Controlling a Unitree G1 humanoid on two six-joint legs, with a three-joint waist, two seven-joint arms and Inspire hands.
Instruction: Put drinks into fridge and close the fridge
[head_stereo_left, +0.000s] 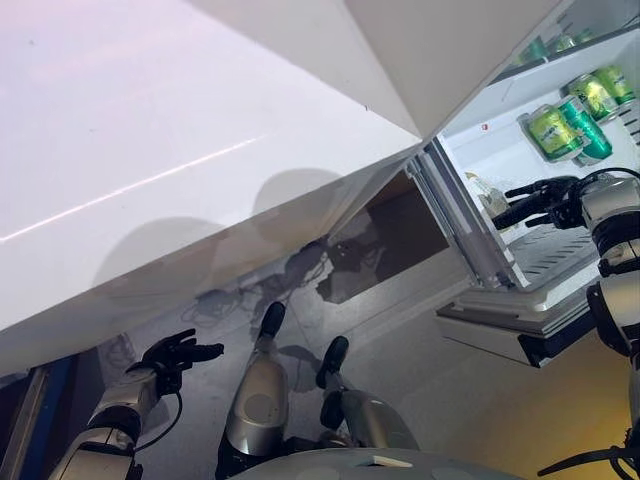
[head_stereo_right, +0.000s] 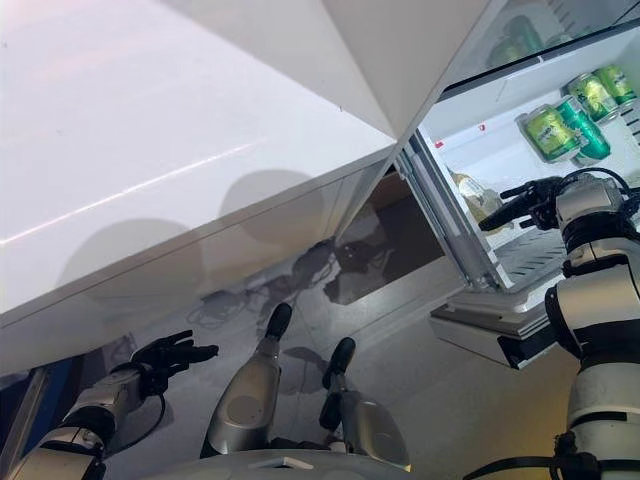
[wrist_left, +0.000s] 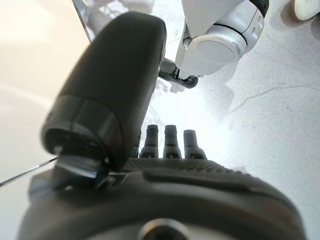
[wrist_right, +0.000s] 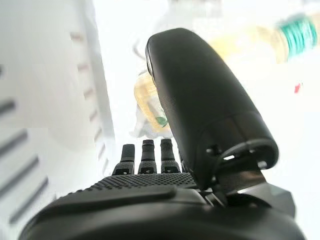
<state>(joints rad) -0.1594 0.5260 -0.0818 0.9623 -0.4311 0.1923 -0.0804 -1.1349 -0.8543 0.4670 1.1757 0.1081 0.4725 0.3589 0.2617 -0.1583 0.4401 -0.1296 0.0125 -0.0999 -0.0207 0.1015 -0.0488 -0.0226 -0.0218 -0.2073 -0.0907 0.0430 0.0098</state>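
Observation:
The fridge (head_stereo_left: 500, 140) stands open at the right, with a white cabinet across the upper left. My right hand (head_stereo_left: 545, 200) reaches inside above the slotted floor of a pulled-out drawer (head_stereo_left: 555, 255), fingers straight and holding nothing. Just past its fingers (wrist_right: 145, 155) lies a clear bottle of yellow drink (wrist_right: 147, 100), also seen in the head views as a bottle (head_stereo_right: 470, 192) at the fridge's inner left. Several green cans (head_stereo_left: 570, 115) lie in the same drawer. My left hand (head_stereo_left: 170, 355) hangs low at the lower left over the floor, fingers relaxed and empty.
A second yellowish bottle with a green band (wrist_right: 280, 32) shows deeper in the fridge. The green cans are reflected in the shiny panel above. A white ledge with a dark underside (head_stereo_left: 510, 325) juts out below the open compartment. Grey floor (head_stereo_left: 420, 350) lies beneath.

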